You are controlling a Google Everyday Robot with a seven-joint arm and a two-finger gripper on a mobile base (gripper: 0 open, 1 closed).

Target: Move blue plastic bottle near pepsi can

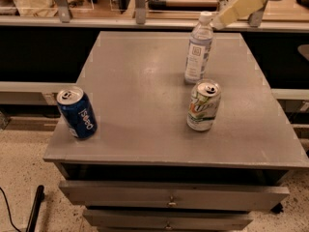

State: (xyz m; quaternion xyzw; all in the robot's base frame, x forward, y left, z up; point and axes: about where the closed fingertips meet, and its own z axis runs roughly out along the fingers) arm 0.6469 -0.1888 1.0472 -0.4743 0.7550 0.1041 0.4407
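Observation:
The blue plastic bottle (198, 50) stands upright at the back right of the grey table (140, 76), white cap on top. The pepsi can (77, 112) stands upright near the table's front left corner, far from the bottle. My gripper (228, 13) comes in from the upper right as a pale yellowish piece. Its tip is just right of the bottle's cap and at about the same height. It holds nothing that I can see.
A white-and-green soda can (203, 105) stands just in front of the bottle. Drawers (169, 197) sit under the tabletop. A counter ledge with metal posts (140, 4) runs behind the table. A dark cable and rod (35, 209) lie on the floor at front left.

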